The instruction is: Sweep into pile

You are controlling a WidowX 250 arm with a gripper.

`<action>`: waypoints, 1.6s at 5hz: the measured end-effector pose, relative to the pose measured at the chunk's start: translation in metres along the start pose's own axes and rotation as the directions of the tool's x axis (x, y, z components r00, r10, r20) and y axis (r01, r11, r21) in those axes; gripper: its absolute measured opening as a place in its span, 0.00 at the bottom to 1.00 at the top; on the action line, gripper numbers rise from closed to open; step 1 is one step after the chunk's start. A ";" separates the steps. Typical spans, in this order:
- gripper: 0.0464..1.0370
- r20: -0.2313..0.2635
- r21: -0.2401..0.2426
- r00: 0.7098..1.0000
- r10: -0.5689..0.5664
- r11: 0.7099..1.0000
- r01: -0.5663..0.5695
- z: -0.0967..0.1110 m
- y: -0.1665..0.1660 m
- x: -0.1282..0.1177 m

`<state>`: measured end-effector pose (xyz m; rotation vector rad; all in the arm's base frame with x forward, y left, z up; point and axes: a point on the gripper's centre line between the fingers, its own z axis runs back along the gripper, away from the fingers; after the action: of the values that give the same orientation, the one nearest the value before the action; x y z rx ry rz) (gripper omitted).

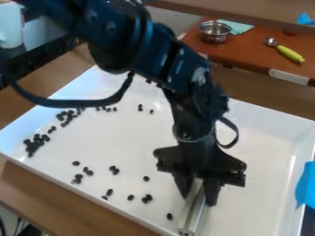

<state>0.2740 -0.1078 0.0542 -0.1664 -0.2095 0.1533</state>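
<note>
Gripper clamped on a metal bar near the front edge of the white tray. Dark beans cluster at left, others lie scattered; gathering into one pile appears far from complete.

The tray looks smooth and glossy, the bar and pot metallic

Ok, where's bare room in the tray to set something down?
Bare tray lies between the gripper and the blue tape, and mid-tray, between the image-left beans and the arm. Crowded: image-left side and near edge, with beans.
</note>
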 end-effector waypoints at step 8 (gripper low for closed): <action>0.34 -0.005 0.275 0.993 -0.117 0.955 0.114 0.031 0.221 0.027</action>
<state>0.2641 0.1167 0.0501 0.1237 -0.2070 0.0654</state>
